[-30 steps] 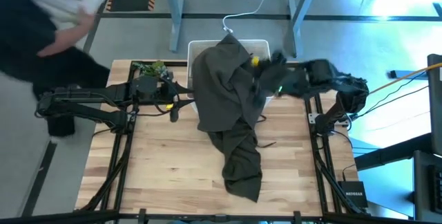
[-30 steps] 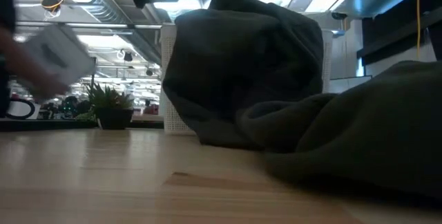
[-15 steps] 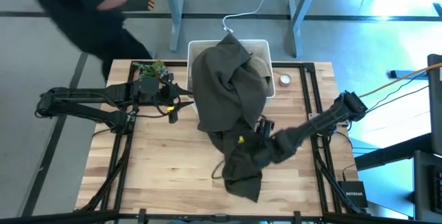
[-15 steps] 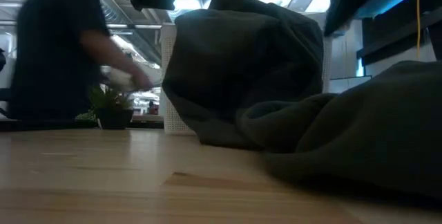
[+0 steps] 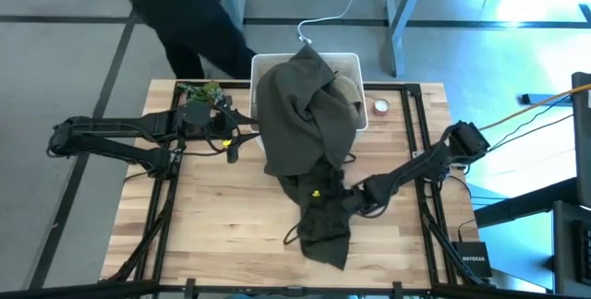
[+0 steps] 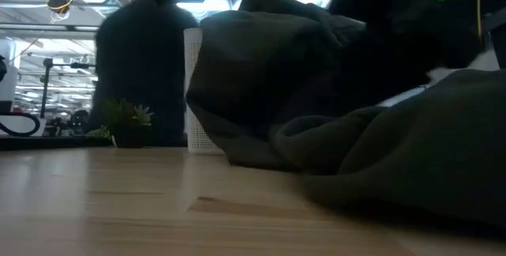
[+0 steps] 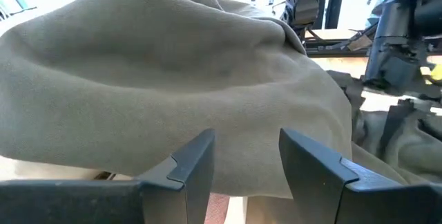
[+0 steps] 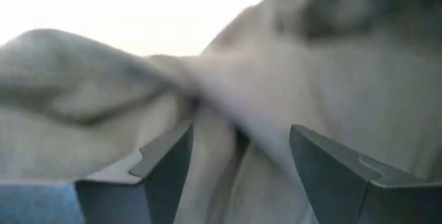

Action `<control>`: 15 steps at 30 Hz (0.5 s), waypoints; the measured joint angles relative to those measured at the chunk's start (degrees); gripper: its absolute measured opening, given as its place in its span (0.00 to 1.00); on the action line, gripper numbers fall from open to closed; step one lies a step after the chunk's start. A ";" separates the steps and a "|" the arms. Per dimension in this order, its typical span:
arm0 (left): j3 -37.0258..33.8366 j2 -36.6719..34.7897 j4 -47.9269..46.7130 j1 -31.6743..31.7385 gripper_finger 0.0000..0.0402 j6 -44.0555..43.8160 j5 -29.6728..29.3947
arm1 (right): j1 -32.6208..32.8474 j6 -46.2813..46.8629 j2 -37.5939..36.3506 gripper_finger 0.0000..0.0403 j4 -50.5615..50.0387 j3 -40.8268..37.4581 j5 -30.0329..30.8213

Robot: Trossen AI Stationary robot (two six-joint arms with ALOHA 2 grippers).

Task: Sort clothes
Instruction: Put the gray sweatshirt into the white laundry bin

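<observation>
Olive garment [image 5: 305, 124] drapes over white bin [image 5: 349, 59] at twelve o'clock onto tabletop [image 5: 212, 216]; right gripper [image 5: 325, 197], fingers apart, over its lower folds; left gripper [image 5: 233, 142], fingers apart, beside plant [image 5: 199, 91].

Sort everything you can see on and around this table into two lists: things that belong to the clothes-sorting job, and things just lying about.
Part of the job:
- dark olive green fabric garment, draped over the bin and onto the table
- white plastic bin
- right gripper, open at the garment
- left gripper, open, waiting beside the garment

Just lying about:
- small green leafy potted plant
- small round reddish object
</observation>
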 joint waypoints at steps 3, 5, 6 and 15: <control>0.01 0.00 0.01 0.02 0.39 0.00 -0.02 | -1.70 -10.66 1.88 0.63 6.84 0.01 -0.05; 0.00 0.02 -0.05 0.00 0.39 0.00 -0.02 | -3.03 -16.20 3.64 0.62 9.65 0.04 -0.36; 0.02 0.02 -0.02 0.01 0.39 0.00 -0.02 | -3.77 -18.20 4.65 0.61 10.81 0.04 -0.49; 0.00 0.04 0.00 0.01 0.39 -0.02 -0.02 | -12.09 -18.46 13.25 0.59 12.37 2.41 -6.62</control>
